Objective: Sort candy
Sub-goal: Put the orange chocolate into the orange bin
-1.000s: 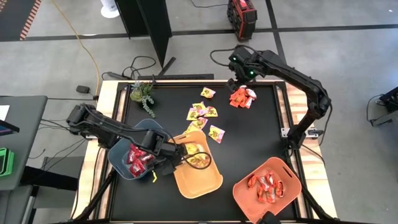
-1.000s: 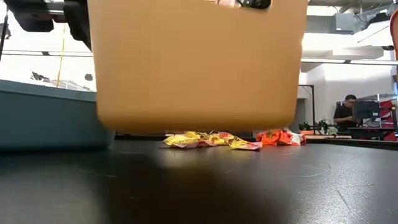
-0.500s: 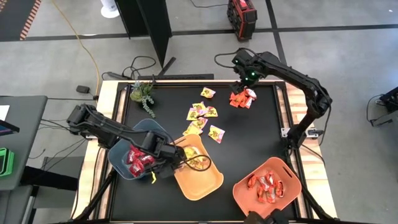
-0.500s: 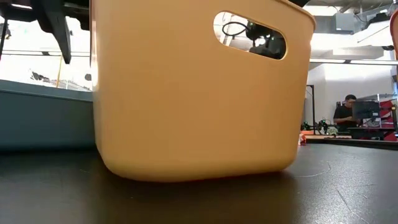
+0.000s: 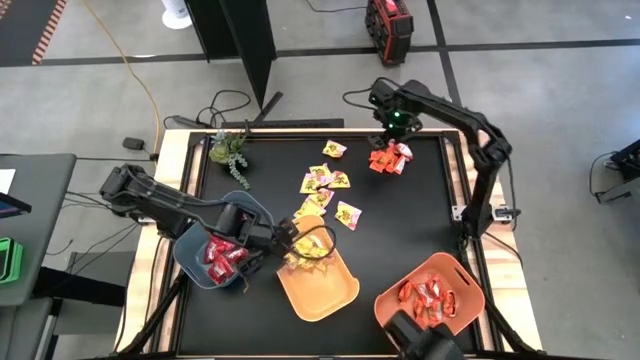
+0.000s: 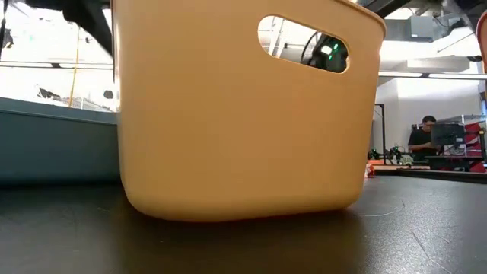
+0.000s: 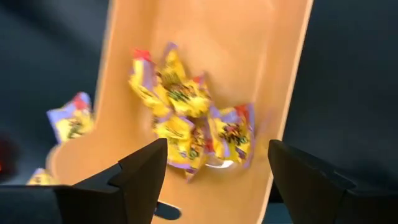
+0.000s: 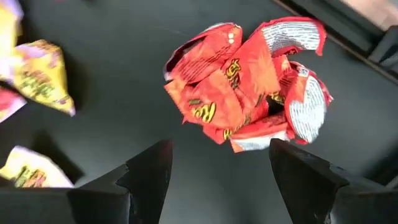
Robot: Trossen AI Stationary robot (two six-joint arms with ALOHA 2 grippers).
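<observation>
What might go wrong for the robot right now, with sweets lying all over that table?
The right gripper, jaws open, hangs over a tight heap of orange-red sweets; it may grab several or scatter them. The left gripper, jaws open over the yellow bin, sits close to its rim and might nudge it.

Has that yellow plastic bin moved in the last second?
Yes. In the high view the yellow plastic bin has stayed in about the same place, but it has been lowered and now stands on the table.

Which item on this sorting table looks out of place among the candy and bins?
The small green plant sprig at the table's far left corner: it is neither candy nor bin. The yellow bin also sits askew, angled against the blue-grey bin.
</observation>
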